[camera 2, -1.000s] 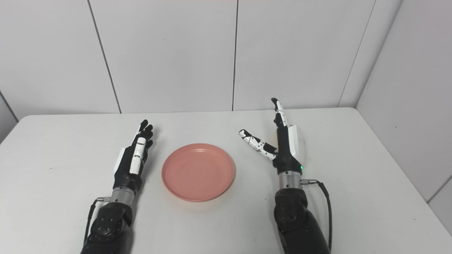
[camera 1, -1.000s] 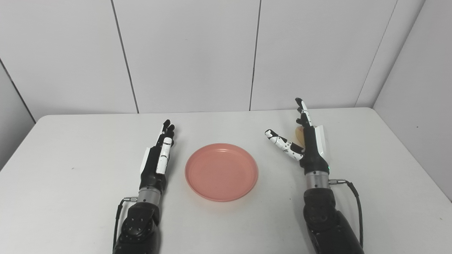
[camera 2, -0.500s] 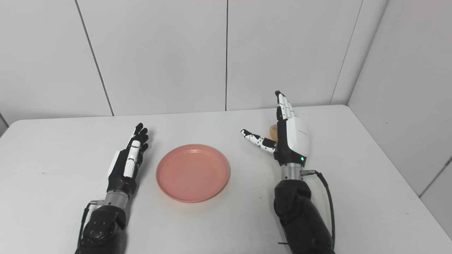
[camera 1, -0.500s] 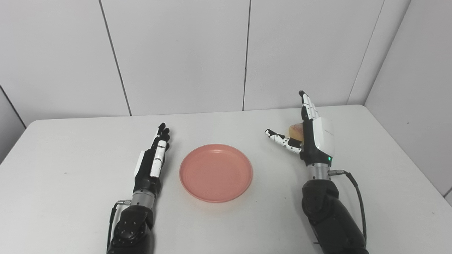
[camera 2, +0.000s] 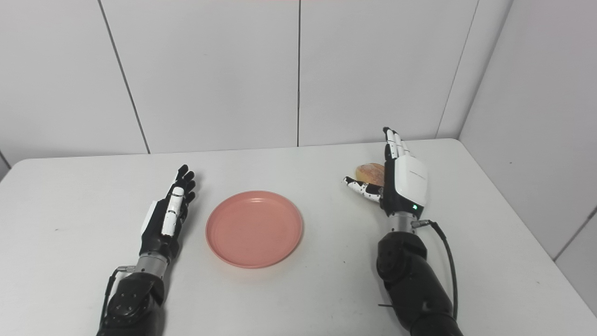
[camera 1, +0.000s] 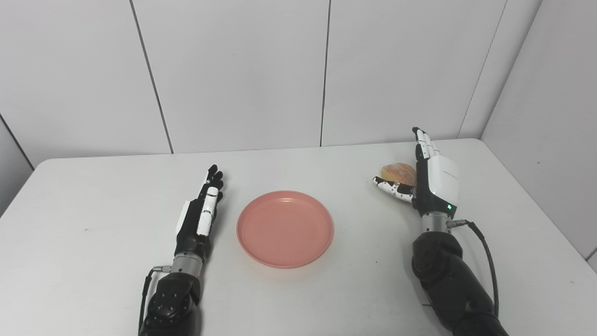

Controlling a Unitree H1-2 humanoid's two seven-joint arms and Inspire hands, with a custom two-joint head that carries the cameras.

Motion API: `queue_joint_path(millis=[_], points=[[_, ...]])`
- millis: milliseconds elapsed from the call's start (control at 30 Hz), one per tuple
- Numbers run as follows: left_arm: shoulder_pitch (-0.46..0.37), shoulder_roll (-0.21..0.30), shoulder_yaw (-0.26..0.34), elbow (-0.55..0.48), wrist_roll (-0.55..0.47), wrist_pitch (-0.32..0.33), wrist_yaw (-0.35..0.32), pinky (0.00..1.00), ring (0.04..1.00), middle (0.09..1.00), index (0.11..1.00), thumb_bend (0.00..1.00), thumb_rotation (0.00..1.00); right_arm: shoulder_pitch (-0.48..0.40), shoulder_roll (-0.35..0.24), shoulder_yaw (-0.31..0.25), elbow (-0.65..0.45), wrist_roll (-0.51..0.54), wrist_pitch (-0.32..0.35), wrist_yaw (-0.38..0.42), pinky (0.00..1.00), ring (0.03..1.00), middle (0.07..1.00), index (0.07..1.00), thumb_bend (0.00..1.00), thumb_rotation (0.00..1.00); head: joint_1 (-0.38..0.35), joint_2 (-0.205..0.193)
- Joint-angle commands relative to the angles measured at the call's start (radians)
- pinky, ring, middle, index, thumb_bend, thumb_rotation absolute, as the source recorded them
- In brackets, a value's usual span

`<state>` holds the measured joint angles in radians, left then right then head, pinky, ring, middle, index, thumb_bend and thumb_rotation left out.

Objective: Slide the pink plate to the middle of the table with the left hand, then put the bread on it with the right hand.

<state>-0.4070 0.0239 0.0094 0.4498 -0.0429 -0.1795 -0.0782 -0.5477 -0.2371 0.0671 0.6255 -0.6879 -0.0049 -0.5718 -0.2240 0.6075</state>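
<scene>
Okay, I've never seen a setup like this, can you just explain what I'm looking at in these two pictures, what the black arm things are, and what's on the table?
Both pictures show one scene, taken by two cameras side by side on a humanoid robot's head, looking down at a white table. That is why they look nearly alike.

The two black arms rising from the bottom edge are the robot's own. Each ends in a mechanical hand with fingers and a thumb.

The left hand stands on its edge, fingers straight, holding nothing, just beside a pink plate near the table's middle. The plate has nothing on it.

The right hand stands open on its edge next to a small bread roll that lies on the table. Its thumb reaches in front of the roll, but the hand has not closed, so nothing is held yet.
</scene>
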Motion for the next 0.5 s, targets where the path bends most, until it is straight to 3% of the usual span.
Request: queue_joint_path(millis=[0,300,467], points=[[0.023,0.012,-0.007,-0.003,0.006,-0.004,-0.008,1.0,1.0,0.994,0.99,0.5,1.0,-0.061,-0.027,0.002,-0.007,0.007,0.028,0.007,0.84,0.885,0.91,0.91,0.7,0.3,0.001,0.003],[0.028,0.007,-0.001,-0.019,-0.014,0.0,-0.022,1.0,1.0,0.994,0.993,0.49,1.0,-0.073,-0.04,0.027,0.044,0.052,0.038,0.06,0.76,0.846,0.884,0.892,0.63,0.29,0.003,0.006],[0.029,0.01,-0.004,-0.024,-0.007,0.007,-0.022,1.0,1.0,0.998,0.998,0.49,1.0,-0.073,-0.038,0.028,0.048,0.071,0.028,0.052,0.65,0.765,0.839,0.841,0.56,0.21,0.005,0.008]])
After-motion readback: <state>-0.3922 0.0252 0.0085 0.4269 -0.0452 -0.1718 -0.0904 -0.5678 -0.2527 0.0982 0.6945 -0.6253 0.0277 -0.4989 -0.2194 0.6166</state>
